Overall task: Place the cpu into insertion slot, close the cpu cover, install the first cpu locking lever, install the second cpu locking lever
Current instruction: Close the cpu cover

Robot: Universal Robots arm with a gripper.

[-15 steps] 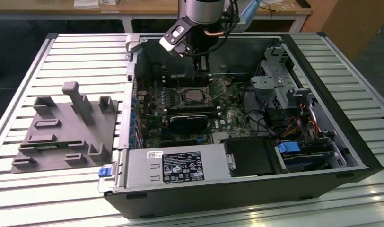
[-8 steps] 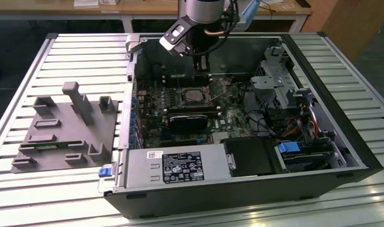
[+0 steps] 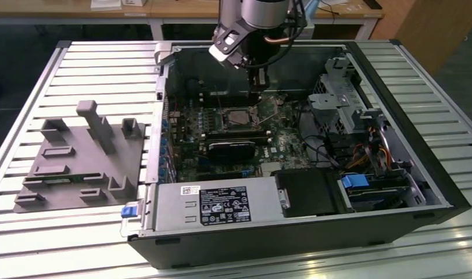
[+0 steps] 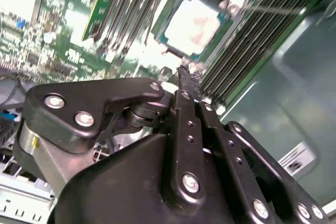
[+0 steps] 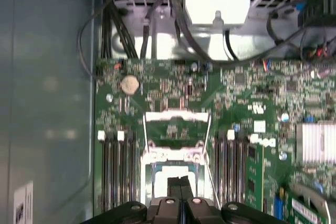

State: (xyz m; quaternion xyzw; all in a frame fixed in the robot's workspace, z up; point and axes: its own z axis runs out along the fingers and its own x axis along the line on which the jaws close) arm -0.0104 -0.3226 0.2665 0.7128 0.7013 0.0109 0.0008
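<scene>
The cpu [image 3: 238, 118], a small square chip with a pale metal top, lies in the insertion slot [image 3: 222, 120] on the green motherboard inside the open computer case. In both wrist views the cpu [image 4: 193, 20] [image 5: 169, 172] sits inside the slot's silvery rim [image 5: 148, 174]. The cpu cover [image 5: 176, 115], a thin silvery frame with a square window, is folded back off the slot and lies over the board beside it. A thin lever wire [image 4: 273, 9] runs along one side of the slot. My gripper [image 3: 258, 87] [image 4: 185, 75] [image 5: 179, 184] hangs just above the slot, its black fingers shut with nothing between them.
A grey power-supply box [image 3: 213, 203] fills the case's near side. A thin upright circuit card stands in front of the slot. Long memory slots [image 5: 116, 177] flank the socket. A drive cage [image 3: 346, 99] and cables stand at the exterior view's right; a grey fixture [image 3: 81, 157] lies outside at its left.
</scene>
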